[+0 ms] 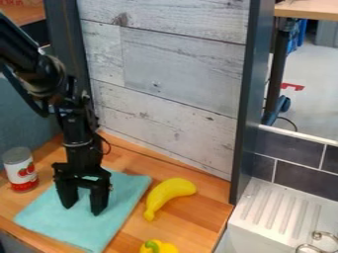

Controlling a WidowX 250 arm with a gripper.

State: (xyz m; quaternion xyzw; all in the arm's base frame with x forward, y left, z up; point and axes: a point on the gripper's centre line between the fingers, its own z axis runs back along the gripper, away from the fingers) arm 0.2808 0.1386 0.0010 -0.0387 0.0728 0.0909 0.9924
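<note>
The black gripper hangs pointing down over the teal cloth, its two fingers apart with only cloth visible between them. Whether the fingertips touch the cloth, I cannot tell. The cloth lies flat on the wooden counter. To the gripper's right, a yellow banana rests on bare wood just beyond the cloth's right edge. A white and red can with a tomato picture stands upright left of the cloth. At the bottom edge of the view is a yellow pepper with a green stem, partly cut off.
A whitewashed plank wall rises behind the counter, with a dark post at its right end. Right of the counter is a white ribbed drainboard with metal fittings, below dark tiles.
</note>
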